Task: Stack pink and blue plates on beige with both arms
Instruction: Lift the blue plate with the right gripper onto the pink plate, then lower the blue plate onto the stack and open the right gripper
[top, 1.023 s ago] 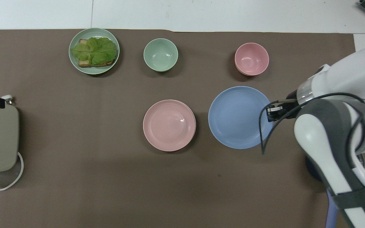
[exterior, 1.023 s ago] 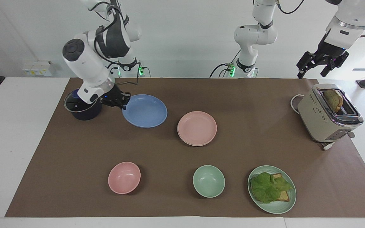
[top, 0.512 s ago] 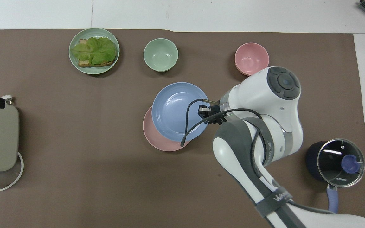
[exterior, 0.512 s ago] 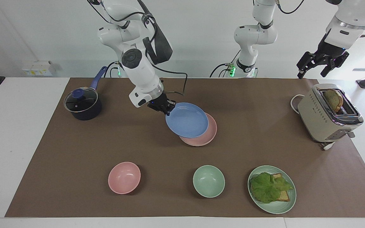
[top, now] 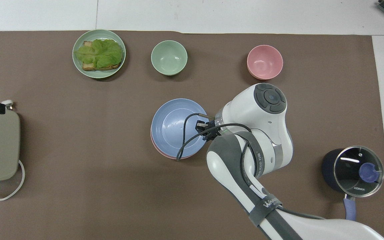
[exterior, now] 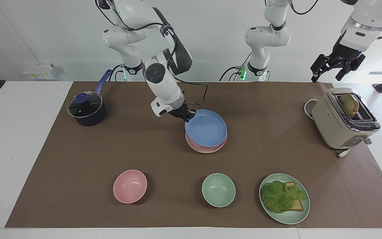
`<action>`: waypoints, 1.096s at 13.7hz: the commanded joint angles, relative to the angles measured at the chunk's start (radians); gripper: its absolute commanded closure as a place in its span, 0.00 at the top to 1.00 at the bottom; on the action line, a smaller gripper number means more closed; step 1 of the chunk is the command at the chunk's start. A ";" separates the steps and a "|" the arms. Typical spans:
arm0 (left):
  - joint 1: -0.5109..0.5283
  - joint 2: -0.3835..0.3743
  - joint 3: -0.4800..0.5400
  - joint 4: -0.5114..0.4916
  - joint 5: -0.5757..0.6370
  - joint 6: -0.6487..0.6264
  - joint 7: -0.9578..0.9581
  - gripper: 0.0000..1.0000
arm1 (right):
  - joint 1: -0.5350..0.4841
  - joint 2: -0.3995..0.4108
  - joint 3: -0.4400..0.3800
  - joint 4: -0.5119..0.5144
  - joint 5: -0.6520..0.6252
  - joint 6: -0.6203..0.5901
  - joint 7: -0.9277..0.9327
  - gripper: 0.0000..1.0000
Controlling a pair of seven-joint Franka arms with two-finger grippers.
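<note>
At the middle of the mat, in the facing view, my right gripper (exterior: 187, 116) is clamped on the rim of the blue plate (exterior: 206, 128), pinching the edge that faces the robots. The plate sits over the pink plate (exterior: 207, 148), of which only a lower crescent shows; I can't tell whether the two touch yet. A paler edge under the pink one looks like the beige plate, though I can't be sure. My left gripper (exterior: 337, 66) waits high above the toaster (exterior: 343, 119), fingers spread and empty.

From overhead, the blue plate (top: 178, 127) nearly covers the pink plate (top: 168, 154), a thin sliver peeking out on the robots' side, so it is slightly off-centre.

I judge this the placing step, the last of the stack. Next I'd nudge the blue plate into line, settle it flat, then release and lift clear without dragging the rim.
</note>
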 commanded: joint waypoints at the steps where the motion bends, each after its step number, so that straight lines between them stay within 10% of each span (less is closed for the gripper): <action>1: 0.007 -0.008 -0.006 -0.008 0.011 -0.012 0.008 1.00 | 0.017 -0.004 -0.004 -0.040 0.027 0.059 0.007 0.00; 10: 0.007 -0.006 -0.006 -0.008 0.011 -0.012 0.008 1.00 | 0.037 0.024 -0.006 -0.065 0.029 0.105 -0.007 0.03; 14: 0.007 -0.008 -0.006 -0.008 0.011 -0.012 0.008 1.00 | 0.037 0.042 -0.006 -0.058 0.027 0.108 -0.010 1.00; 15: 0.007 -0.008 -0.006 -0.008 0.011 -0.012 0.008 1.00 | 0.035 0.048 -0.007 -0.048 0.015 0.110 -0.011 1.00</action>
